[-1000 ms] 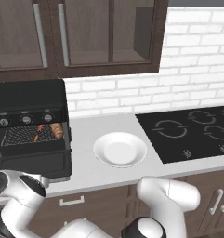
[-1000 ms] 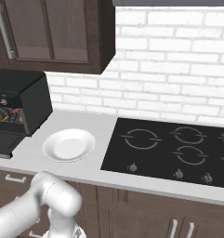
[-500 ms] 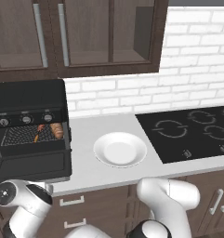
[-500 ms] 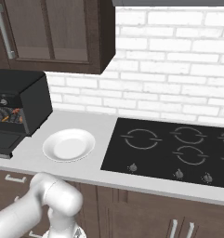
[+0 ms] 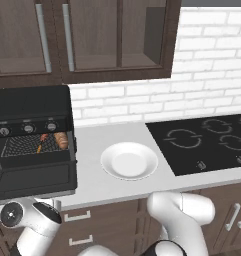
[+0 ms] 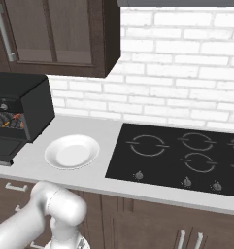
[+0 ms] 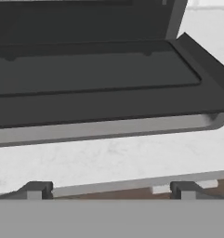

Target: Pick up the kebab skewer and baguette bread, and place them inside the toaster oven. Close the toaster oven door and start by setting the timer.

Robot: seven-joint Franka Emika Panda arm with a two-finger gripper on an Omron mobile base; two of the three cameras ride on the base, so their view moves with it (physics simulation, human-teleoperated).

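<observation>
The black toaster oven (image 5: 32,107) stands at the counter's left end. Its toaster oven door (image 5: 34,180) hangs down flat and open. On the wire rack inside lie the thin kebab skewer (image 5: 42,141) and, to its right, the golden baguette bread (image 5: 62,141). The right base view catches the oven (image 6: 21,104) from the side, with the food (image 6: 11,122) as a small orange patch. In the hand view my gripper (image 7: 111,190) is open and empty, low in front of the counter edge. It faces the door's silver front lip (image 7: 108,130), with both fingertips (image 7: 36,189) set wide apart.
A white plate (image 5: 129,161) sits empty in the middle of the counter. The flat black cooktop (image 5: 202,142) lies to its right. Dark wall cabinets (image 5: 92,35) hang above, and drawers (image 5: 77,217) run below the counter edge.
My arm's white elbow has sunk lower at the left base view's bottom left, below the open door. Oven, food and plate have not moved.
</observation>
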